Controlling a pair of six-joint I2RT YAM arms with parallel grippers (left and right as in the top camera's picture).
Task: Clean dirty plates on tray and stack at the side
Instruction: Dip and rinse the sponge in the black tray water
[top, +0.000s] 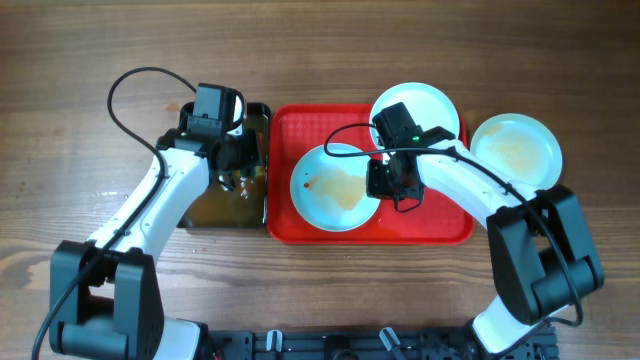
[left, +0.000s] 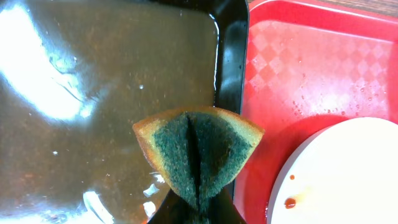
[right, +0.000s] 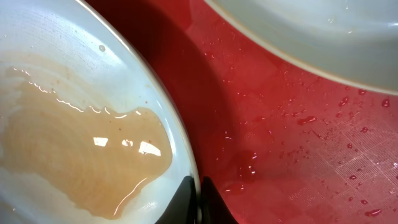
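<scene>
right gripper (right: 198, 202) is clamped on the plate (right: 62, 37) rim, left gripper (left: 196, 208) squeezing the sponge (left: 211, 149), so any tilt probably slops that brown puddle (right: 74, 155) onto the tray (right: 292, 155)

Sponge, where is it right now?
In the left wrist view, the green sponge is pinched in the left gripper, over the black tray of brownish water, just left of the red tray.

I see the wooden tabletop (top: 80, 60) carrying a red tray (top: 420, 228) at centre frame, a black tray (top: 225, 210) just beside its left edge, and one plate (top: 515, 150) upper right.
</scene>
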